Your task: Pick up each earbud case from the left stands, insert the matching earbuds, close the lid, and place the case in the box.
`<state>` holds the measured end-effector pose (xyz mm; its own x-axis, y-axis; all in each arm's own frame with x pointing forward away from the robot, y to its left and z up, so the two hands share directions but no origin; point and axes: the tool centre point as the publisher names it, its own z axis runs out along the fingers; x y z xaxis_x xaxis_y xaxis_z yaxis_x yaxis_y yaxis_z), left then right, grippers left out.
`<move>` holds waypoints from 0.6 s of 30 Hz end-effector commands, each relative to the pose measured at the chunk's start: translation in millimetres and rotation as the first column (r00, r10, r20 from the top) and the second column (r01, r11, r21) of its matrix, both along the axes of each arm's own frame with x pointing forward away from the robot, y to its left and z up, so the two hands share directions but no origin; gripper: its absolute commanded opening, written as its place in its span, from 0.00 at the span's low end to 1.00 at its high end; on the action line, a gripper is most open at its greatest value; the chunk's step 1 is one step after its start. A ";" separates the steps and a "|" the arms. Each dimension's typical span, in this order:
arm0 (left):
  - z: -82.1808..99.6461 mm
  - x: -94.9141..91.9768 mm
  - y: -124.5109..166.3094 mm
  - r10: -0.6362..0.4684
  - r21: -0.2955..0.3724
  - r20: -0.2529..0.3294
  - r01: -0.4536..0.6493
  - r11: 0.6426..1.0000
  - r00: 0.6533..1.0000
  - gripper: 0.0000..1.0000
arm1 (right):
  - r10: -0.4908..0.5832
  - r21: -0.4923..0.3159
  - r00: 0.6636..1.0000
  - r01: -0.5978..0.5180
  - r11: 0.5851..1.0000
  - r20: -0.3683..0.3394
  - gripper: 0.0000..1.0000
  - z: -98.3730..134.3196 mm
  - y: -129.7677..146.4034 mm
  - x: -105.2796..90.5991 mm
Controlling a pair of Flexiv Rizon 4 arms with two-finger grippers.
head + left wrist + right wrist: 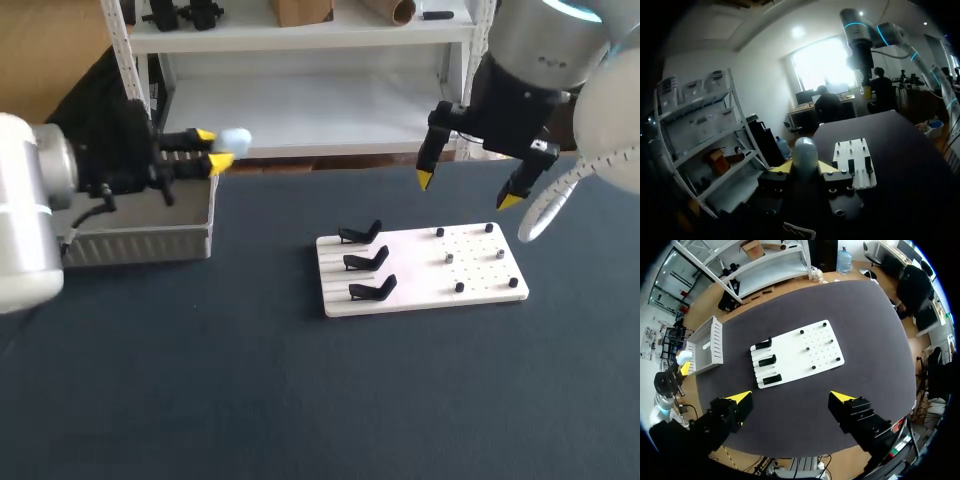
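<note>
Left gripper (213,147) pinching pale-blue earbud case (236,138) at box (140,240) edge, not in yet. Right gripper (466,190) wide open, empty. Stands (366,262) all bare, so I reckon it's the last case.

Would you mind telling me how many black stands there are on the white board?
3, in a column along the left part of the white board: the far stand, the middle stand and the near stand. All three are empty; none looks hidden.
</note>
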<state>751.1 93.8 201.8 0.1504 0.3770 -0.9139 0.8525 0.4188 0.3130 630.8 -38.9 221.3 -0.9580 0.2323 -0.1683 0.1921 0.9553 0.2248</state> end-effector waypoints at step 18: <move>-24.7 92.0 98.0 0.420 0.006 0.032 -0.420 0.907 0.907 0.00 | -0.002 0.000 1.000 0.002 1.000 0.004 1.00 -0.2 -0.2 -1.0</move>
